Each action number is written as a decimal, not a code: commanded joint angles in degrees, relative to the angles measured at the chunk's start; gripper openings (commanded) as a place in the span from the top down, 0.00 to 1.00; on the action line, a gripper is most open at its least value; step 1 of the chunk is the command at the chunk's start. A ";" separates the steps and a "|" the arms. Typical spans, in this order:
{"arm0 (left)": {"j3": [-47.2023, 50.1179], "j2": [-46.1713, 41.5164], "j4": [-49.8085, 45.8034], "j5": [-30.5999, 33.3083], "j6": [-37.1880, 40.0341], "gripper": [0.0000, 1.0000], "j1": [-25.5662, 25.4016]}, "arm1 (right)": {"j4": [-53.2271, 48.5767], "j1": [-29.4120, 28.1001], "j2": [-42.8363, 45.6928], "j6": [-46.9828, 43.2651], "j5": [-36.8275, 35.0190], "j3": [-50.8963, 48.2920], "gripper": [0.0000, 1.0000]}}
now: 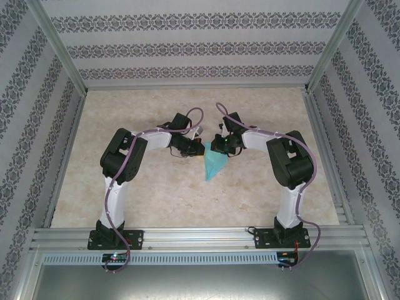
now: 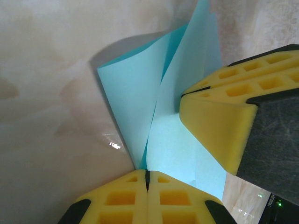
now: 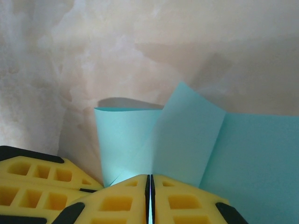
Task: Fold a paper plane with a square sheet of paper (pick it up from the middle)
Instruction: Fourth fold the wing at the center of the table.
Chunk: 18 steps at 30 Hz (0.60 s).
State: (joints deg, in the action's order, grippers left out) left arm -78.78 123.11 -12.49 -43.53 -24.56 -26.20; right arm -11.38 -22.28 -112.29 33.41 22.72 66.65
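The turquoise sheet of paper is folded into a narrow pointed dart, its tip toward the near edge of the table. Both grippers meet at its wide far end. My left gripper is shut on the paper; in the left wrist view its yellow pads press together where the folded flaps run in. My right gripper is slightly open at the paper, a thin blue edge showing between its pads. The flaps stand up in a V between the two grippers. The right gripper's fingers sit close beside the left's.
The marbled beige tabletop lies bare around the paper. Patterned walls and aluminium frame posts enclose the table on three sides. The left gripper's fingers crowd the lower left of the right wrist view.
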 commanded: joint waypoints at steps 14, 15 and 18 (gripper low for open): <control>-0.89 -0.65 -3.46 -0.46 2.08 0.86 -0.69 | -1.99 0.58 -1.62 -1.98 -3.46 -0.16 0.89; -0.91 -1.18 -3.79 -0.21 2.18 0.84 -0.73 | -1.94 0.73 -1.70 -1.96 -3.47 -0.29 0.89; -1.02 -2.50 -4.64 0.83 2.64 0.77 -0.80 | -1.77 0.79 -1.75 -1.99 -3.38 -0.57 0.89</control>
State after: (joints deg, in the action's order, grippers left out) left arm -78.98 122.69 -13.15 -43.90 -23.83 -26.46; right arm -11.64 -22.24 -112.36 32.58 21.71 66.63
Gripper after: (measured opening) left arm 0.225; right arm 0.109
